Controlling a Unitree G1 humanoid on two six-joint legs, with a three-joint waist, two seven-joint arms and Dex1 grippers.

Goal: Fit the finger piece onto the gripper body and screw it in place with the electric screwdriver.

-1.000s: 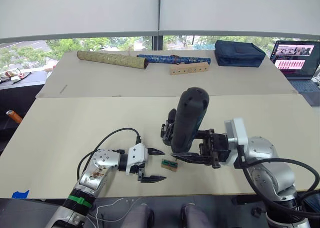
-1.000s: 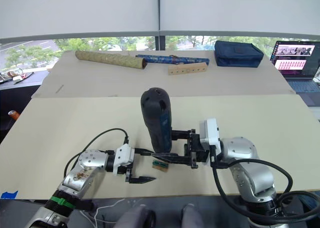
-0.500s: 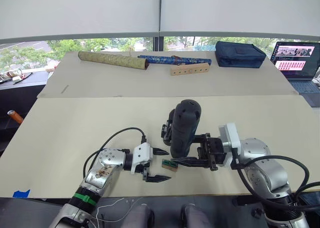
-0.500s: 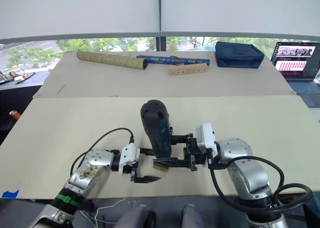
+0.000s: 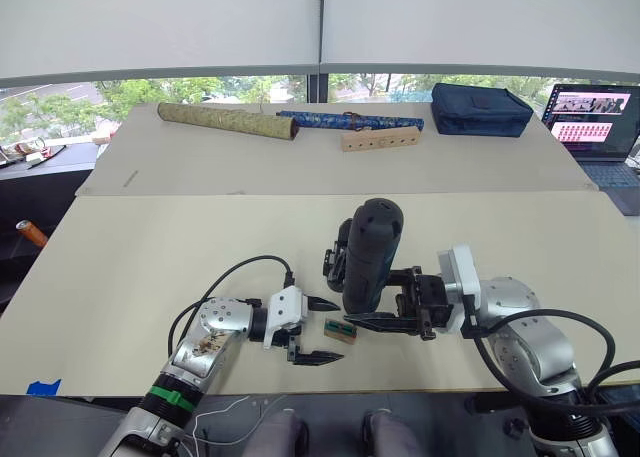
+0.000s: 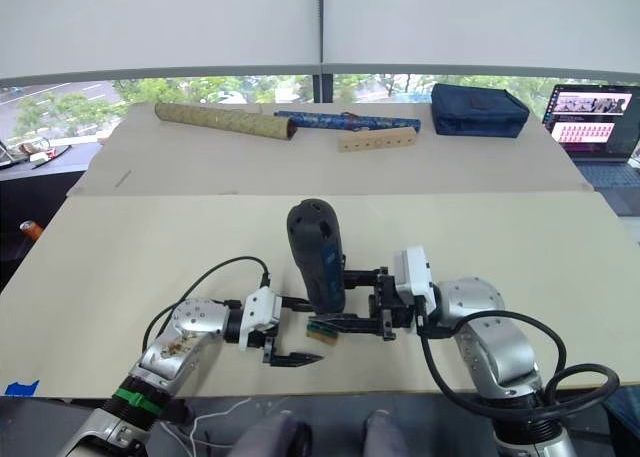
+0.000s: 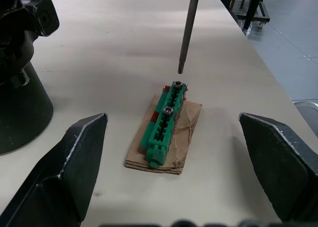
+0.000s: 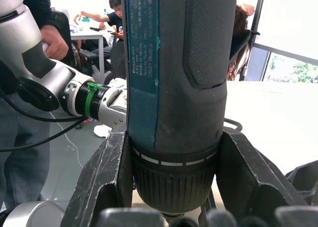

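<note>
While left gripper [image 5: 318, 330] waits empty, fingers spread, low over table [image 5: 150, 247], green screw block [image 7: 165, 122] lies between its tips with two screws seated. Screwdriver bit [image 7: 186, 33] hangs just above farther screw, apart from it. Screwdriver body stands clamped upright in right gripper [image 5: 385, 322]. Finger piece unseen. Judgement: screw pick-up pending; fitting, driving remain.

patterned rolls [image 5: 227, 119] | wooden block [image 5: 379, 139] | navy bag [image 5: 479, 108] | laptop [image 5: 598, 120]
</note>
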